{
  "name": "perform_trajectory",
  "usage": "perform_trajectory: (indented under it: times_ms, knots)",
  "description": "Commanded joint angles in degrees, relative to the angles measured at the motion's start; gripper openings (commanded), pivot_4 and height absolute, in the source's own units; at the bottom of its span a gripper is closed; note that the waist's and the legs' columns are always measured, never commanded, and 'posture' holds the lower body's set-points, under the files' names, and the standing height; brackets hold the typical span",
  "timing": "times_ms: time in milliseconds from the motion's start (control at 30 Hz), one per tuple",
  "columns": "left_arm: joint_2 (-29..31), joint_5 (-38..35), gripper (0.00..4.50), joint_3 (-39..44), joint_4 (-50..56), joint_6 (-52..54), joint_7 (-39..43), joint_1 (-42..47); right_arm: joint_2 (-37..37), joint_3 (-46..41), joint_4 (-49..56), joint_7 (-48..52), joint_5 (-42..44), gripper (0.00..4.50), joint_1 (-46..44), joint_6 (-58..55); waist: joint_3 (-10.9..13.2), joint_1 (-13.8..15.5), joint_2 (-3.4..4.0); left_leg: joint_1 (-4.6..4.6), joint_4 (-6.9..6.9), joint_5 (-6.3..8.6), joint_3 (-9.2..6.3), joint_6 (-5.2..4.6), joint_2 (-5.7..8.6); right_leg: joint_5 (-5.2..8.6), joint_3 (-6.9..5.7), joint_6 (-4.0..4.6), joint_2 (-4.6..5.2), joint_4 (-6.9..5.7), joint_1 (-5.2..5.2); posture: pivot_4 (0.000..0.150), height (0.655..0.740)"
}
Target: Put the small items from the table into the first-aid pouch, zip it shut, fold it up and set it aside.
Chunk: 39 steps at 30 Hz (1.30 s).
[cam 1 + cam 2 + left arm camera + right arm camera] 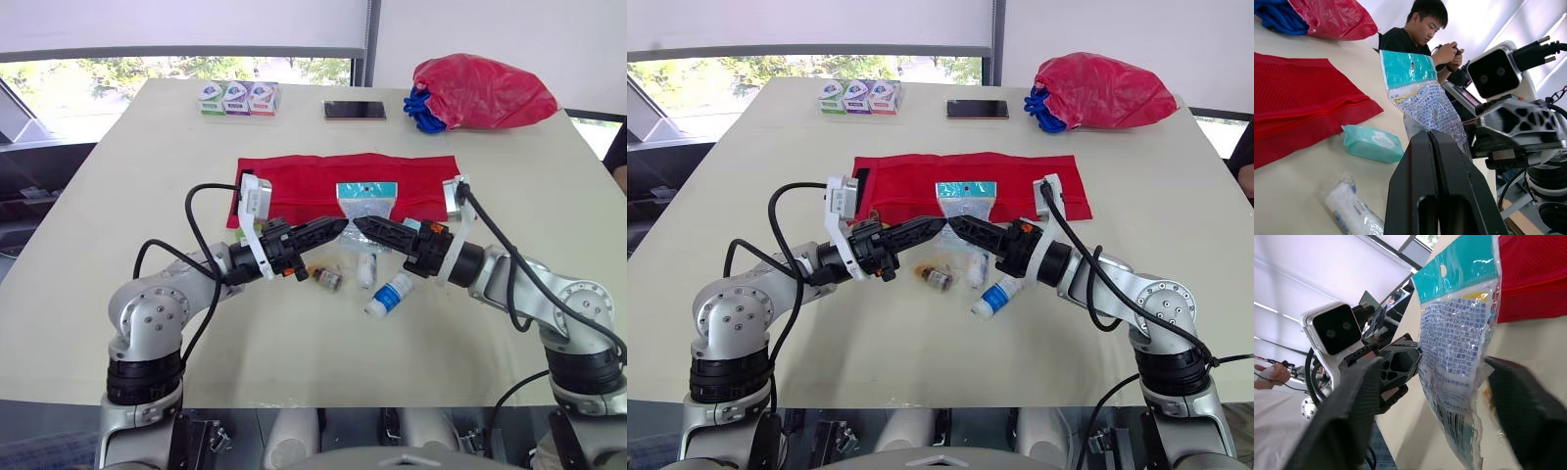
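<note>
One packet [366, 201], pinched by left jaws; right jaws wide; perhaps four small items [365, 271] nearby.

You can read no words or numbers here. The clear plastic packet with the teal header [1459, 333] carries dense blue print, and the white bottle with the blue label [390, 296] bears markings, all illegible.

Office-like room: large table [118, 176], window blind [176, 24].
</note>
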<state>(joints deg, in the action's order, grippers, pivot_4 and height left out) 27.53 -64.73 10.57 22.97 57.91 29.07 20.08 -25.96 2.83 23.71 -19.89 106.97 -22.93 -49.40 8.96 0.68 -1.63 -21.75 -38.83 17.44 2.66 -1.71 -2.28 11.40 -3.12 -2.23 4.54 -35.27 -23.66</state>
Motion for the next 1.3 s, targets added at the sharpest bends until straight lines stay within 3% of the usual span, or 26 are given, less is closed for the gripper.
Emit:
perform_trajectory:
  times_ms: [33, 67, 167, 767, 1067, 1233, 1300]
  knots:
    - [0.63, 0.19, 0.00, -0.11, 0.41, -1.31, 0.97, 0.33, -1.25, -0.45, 1.43, 0.57, 0.88, 1.71, -0.30, 0.75, 0.00, 0.03, 0.00, 0.00, 0.00, 0.00, -0.01, 0.00, 0.00, 0.00, 0.00, 0.00, 0.00, 0.00, 0.00, 0.150, 0.7400]
    - [0.70, 0.30, 0.00, -0.08, 0.40, -1.32, 1.03, 0.27, -1.59, -0.50, 1.32, 0.81, 0.85, 1.16, -0.15, 0.70, 0.00, 0.02, 0.00, -0.01, 0.00, 0.00, -0.01, 0.00, 0.00, 0.00, 0.01, 0.00, 0.00, 0.01, 0.00, 0.150, 0.7400]
    - [1.12, 0.45, 0.00, 0.29, 0.35, -1.26, 1.23, -0.08, -2.79, -0.75, 0.95, 1.83, 0.67, 0.13, 0.38, 0.33, 0.00, 0.02, 0.00, -0.01, 0.00, 0.00, -0.02, 0.00, 0.00, 0.00, 0.04, 0.00, -0.01, 0.02, 0.00, 0.150, 0.7400]
    - [2.88, 0.87, 0.00, 0.45, 1.96, -2.82, 1.79, -3.38, -4.92, -0.62, 0.13, 5.68, -1.22, 0.13, 0.85, 0.32, 0.01, 0.04, 0.01, -0.02, 0.00, 0.00, -0.06, -0.01, -0.01, 0.02, 0.07, 0.04, -0.02, 0.09, 0.00, 0.150, 0.7400]
    - [4.71, 9.83, 0.00, 0.94, -4.12, -7.92, 2.04, -1.61, -5.26, -1.10, -0.26, 6.83, -2.49, 0.13, 1.07, 0.08, 0.01, 0.05, 0.02, -0.05, 0.00, 0.00, -0.02, -0.01, -0.02, 0.03, 0.06, 0.05, -0.05, 0.19, 0.00, 0.150, 0.7400]
    - [7.79, 18.00, 2.11, 0.24, -9.04, -13.67, 4.69, -0.24, -6.24, -1.59, 0.09, 8.39, -3.64, 0.13, 1.72, -0.27, 0.01, 0.03, 0.03, -0.21, 0.00, 0.00, 0.02, 0.00, -0.07, 0.02, 0.34, 0.04, -0.42, 0.36, 0.00, 0.150, 0.7400]
    - [9.46, 27.18, 2.55, -1.96, -14.40, -20.47, 3.35, 1.22, -6.68, -1.77, 0.43, 9.07, -3.91, 0.13, 2.08, -0.28, 0.01, 0.19, 0.03, -0.22, 0.01, 0.00, 0.04, 0.00, -0.06, 0.02, 0.38, 0.04, -0.42, 0.37, 0.00, 0.150, 0.7400]
